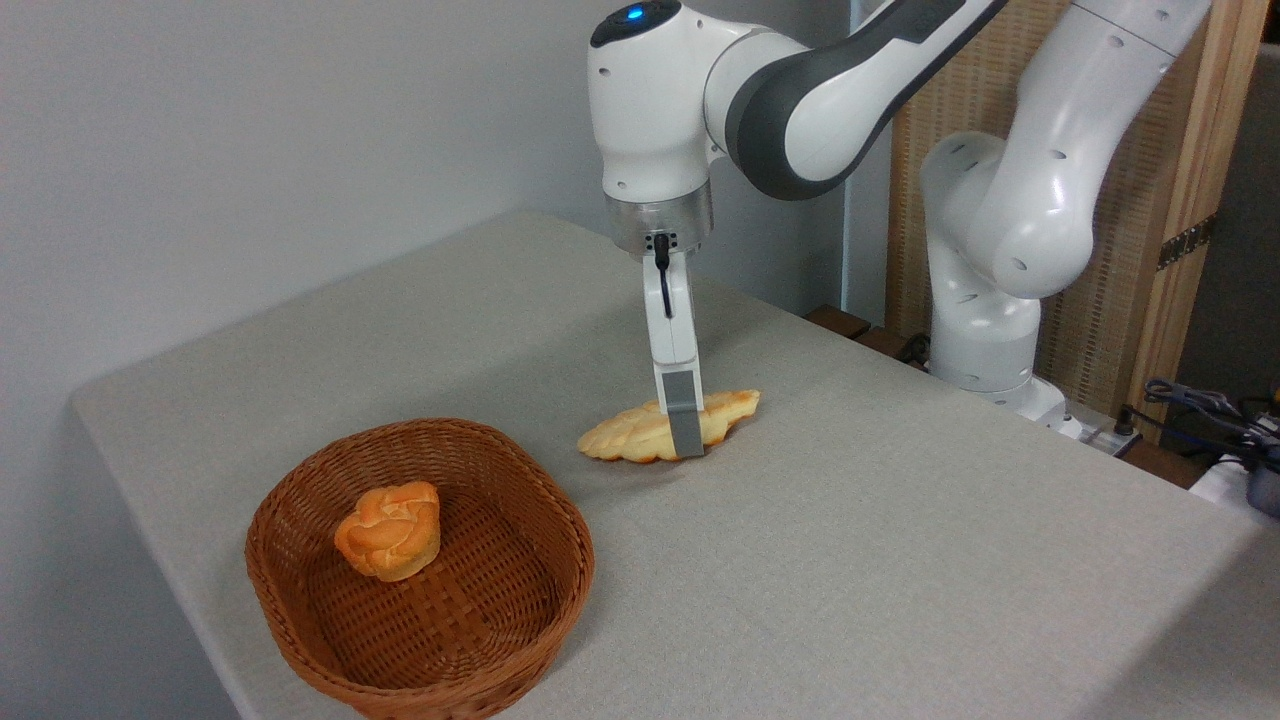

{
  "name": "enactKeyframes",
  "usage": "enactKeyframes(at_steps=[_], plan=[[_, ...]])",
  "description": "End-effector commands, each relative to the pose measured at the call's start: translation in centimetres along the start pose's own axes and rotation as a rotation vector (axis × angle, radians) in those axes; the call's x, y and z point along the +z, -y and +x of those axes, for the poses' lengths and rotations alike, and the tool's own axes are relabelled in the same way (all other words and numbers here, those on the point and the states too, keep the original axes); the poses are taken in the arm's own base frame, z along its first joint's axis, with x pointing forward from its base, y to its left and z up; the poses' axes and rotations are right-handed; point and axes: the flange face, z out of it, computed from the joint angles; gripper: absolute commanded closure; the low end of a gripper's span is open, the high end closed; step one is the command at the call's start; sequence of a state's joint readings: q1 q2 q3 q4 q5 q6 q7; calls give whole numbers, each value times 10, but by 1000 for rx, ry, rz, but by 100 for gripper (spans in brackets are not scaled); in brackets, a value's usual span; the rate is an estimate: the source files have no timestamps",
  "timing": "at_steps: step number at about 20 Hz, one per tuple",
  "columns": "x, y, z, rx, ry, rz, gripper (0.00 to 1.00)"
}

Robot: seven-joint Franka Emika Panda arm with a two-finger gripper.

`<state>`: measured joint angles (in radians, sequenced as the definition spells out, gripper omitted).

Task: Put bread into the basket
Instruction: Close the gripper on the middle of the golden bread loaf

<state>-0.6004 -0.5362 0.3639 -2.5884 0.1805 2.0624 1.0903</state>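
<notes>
Bread: lay on the table at frame centre, well apart from the basket at lower left.
Gripper: was lowered at the loaf's middle; pinching or spread could not be told.
Advice: a firm mid-loaf grasp was judged needed, with the bun avoided at release.

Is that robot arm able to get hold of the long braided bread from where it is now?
Probably yes. The end effector is already down at the braided bread on the table, one finger in front of the loaf's middle. Nothing else lies near it; the basket with its bun sits apart.
</notes>
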Motion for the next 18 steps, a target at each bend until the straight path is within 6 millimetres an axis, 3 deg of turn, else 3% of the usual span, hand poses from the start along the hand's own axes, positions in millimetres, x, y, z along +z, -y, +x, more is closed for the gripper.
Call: enactKeyframes(at_steps=[1,11,16,18], plan=[[2,-1,4,25,-13,17,0],[11,-1,1,74,-13,-4,2],[11,1,-4,60,-19,-7,49],[11,1,-3,62,-19,-5,55]])
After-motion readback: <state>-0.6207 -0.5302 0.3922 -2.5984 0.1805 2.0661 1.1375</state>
